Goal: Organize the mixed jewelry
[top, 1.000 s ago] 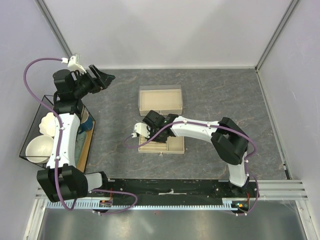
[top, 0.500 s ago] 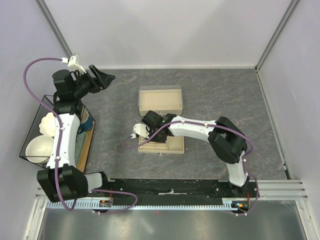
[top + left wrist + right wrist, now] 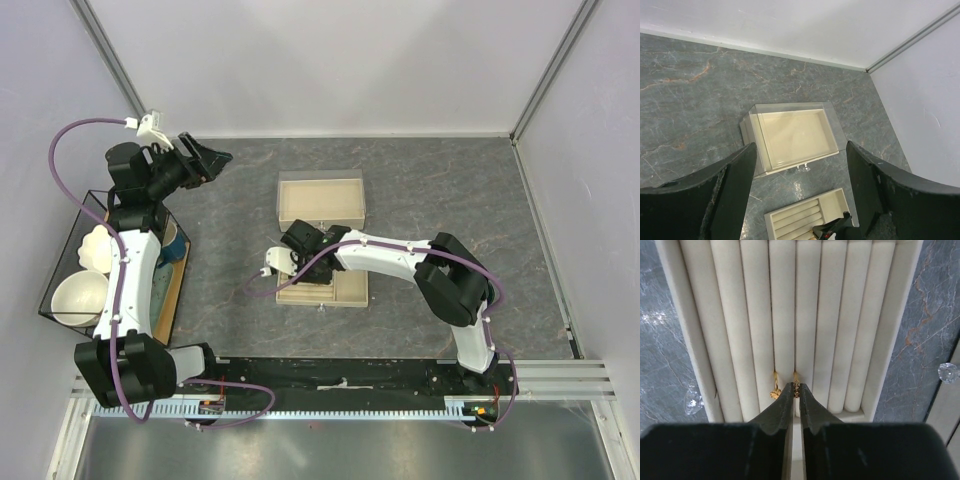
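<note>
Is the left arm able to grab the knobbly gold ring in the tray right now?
Probably not. The left tool hangs open far off to the side, while the right tool sits over the tray, right beside the knobbly gold ring, crowding the way in.

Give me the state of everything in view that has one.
Left gripper: open, empty, raised.
Right gripper: jaws almost together, tips at a ring; grip unclear.
Small gold ring at those tips: upright in a tray slot.
Second small gold ring: seated in the slot beside it.
Beige slotted tray: holds both rings.
Shallow beige rectangular box: closed, empty.
</note>
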